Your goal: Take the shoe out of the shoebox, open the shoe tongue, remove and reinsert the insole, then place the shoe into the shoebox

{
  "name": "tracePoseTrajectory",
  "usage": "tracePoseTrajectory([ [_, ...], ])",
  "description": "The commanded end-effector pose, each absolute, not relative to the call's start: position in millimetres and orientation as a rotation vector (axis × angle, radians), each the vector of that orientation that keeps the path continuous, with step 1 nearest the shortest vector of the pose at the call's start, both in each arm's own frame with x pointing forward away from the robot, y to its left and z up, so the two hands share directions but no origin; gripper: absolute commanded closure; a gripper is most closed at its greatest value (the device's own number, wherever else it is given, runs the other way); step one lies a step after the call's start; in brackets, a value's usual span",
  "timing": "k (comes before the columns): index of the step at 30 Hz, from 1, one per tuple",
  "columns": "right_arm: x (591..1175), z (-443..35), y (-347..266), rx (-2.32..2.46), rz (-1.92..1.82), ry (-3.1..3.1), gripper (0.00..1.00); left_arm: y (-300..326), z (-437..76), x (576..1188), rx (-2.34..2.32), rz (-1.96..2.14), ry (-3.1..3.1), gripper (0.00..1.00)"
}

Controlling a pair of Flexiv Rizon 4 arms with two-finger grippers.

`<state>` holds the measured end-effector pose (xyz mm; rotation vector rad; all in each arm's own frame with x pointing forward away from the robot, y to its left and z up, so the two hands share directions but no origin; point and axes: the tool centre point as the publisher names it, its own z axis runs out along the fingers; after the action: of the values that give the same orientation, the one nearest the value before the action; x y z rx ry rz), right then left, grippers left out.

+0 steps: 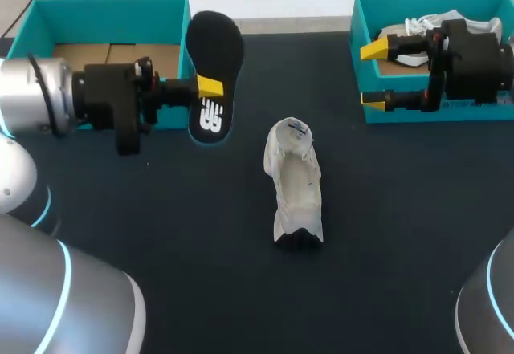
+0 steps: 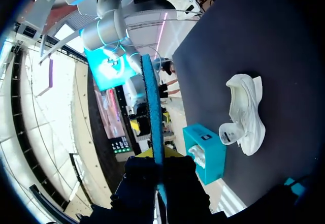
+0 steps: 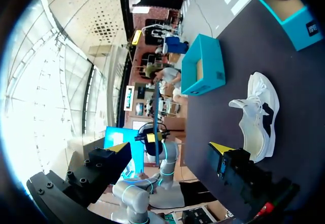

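Observation:
The white shoe (image 1: 295, 181) lies on the dark table (image 1: 385, 233) in the middle, its tongue pulled up. My left gripper (image 1: 210, 89) is shut on the black insole (image 1: 214, 57), holding it up flat to the left of and behind the shoe. In the left wrist view the insole (image 2: 152, 107) shows edge-on between the fingers, with the shoe (image 2: 246, 115) off to the side. My right gripper (image 1: 373, 75) hangs open and empty by the right shoebox (image 1: 363, 25). From the right wrist its gripper (image 3: 170, 148) gapes wide, the shoe (image 3: 259, 117) lying ahead.
A teal shoebox (image 1: 104, 17) stands at the back left behind my left arm. The right teal shoebox holds another white shoe (image 1: 426, 26). Dark tabletop lies in front of the shoe.

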<state>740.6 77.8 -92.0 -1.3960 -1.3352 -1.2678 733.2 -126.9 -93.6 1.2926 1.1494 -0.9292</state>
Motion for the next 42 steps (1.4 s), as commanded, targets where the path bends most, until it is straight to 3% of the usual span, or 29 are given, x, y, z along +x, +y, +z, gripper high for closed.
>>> tracePoseTrajectory([
  [1,740.3,-90.8,80.0,-1.386,-1.265,-1.333,0.00,-147.8,-96.6,740.3,1.283,-0.973,1.067,1.00],
  [27,736.2,-88.9,136.9,-1.312,-1.192,-1.346,0.00,-246.1,-103.0,740.1,1.304,-1.115,1.054,1.00],
  [42,776.1,-92.5,140.0,-1.346,-1.190,-1.409,0.00,-253.0,-104.5,718.4,1.301,-1.100,1.063,1.00],
])
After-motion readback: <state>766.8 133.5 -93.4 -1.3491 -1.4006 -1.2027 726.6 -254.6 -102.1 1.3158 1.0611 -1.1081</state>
